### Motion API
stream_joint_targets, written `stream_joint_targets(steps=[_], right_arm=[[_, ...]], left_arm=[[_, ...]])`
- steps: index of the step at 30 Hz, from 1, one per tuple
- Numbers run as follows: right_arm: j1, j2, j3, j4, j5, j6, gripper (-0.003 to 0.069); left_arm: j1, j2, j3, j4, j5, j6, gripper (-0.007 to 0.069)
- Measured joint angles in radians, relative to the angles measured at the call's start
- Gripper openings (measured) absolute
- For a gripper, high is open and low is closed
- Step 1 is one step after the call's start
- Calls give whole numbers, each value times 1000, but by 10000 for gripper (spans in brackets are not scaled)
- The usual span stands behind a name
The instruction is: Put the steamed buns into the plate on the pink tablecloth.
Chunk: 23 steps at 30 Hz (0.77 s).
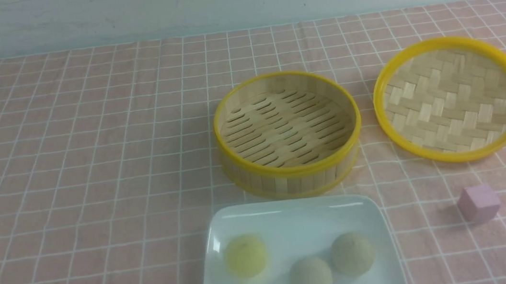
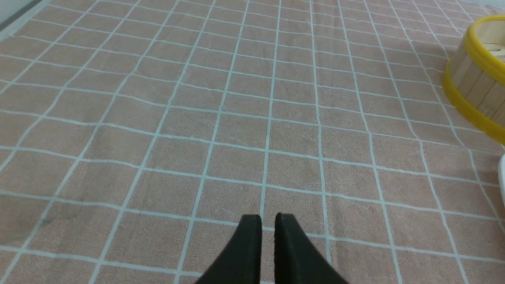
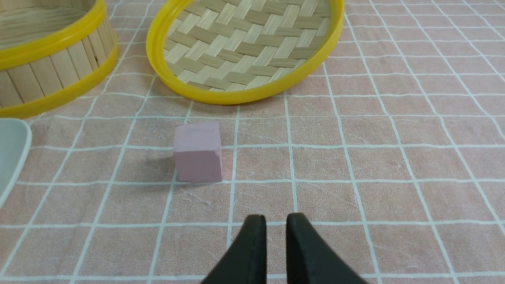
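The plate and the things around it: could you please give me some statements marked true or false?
1. Three buns lie on the white plate. False: two buns and a yellow ball do.
2. The pink cube sits inside the steamer. False: it is on the tablecloth.
3. The woven lid covers the steamer. False: it lies to the right of it.
4. The steamer holds no bun. True.
5. The left fingers grip a bun. False: they hold nothing.

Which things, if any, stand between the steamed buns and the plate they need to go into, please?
Nothing visible stands in the way: the two greyish-beige steamed buns already lie in the white plate. The yellow ball sits in it too, beside them, blocking neither.
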Motion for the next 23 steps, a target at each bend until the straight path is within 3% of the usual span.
stream_joint_targets(steps=[23], right_arm=[[0, 0, 0, 0, 0, 0, 69]], left_arm=[[0, 0, 0, 0, 0, 0, 95]])
